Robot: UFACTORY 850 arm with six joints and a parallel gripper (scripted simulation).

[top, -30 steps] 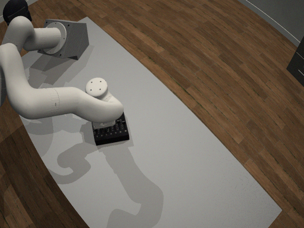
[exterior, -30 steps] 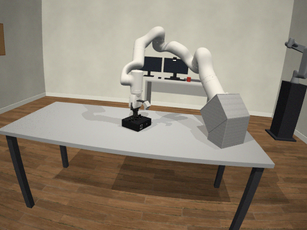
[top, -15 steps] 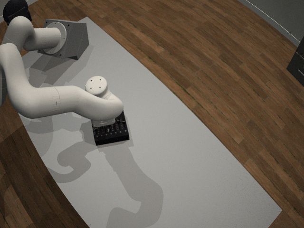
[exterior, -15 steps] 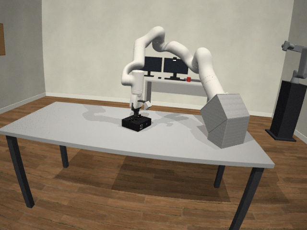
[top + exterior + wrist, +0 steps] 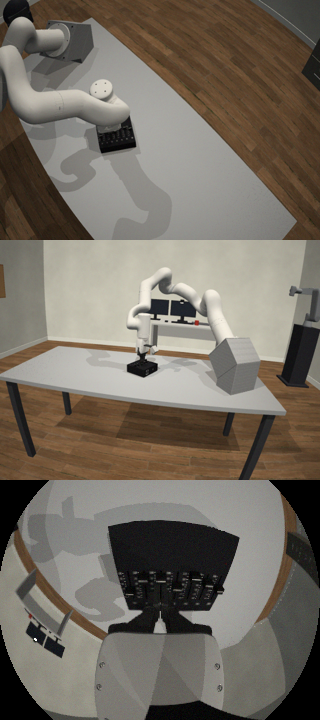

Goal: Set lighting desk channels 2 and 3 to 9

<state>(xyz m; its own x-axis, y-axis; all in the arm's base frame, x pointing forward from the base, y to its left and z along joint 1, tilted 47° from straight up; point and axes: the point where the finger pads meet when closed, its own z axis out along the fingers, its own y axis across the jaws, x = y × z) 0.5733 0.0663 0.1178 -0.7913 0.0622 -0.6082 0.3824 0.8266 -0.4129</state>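
The black lighting desk [image 5: 116, 138] stands flat on the grey table; it also shows in the exterior view [image 5: 142, 367] and in the wrist view [image 5: 172, 563]. A row of several faders [image 5: 170, 588] runs across its near part in the wrist view. My gripper [image 5: 160, 590] is shut, fingers together and empty, pointing straight down with its tips at the fader row, near the third fader from the left. In the exterior view the gripper [image 5: 141, 357] touches the desk's top. The arm's wrist hides part of the desk in the top view. The fader levels are too small to read.
The arm's grey base block [image 5: 234, 365] stands on the table's right part. A second desk with two monitors [image 5: 172, 309] is behind the table. A black pedestal with another arm [image 5: 299, 357] stands at the far right on the floor.
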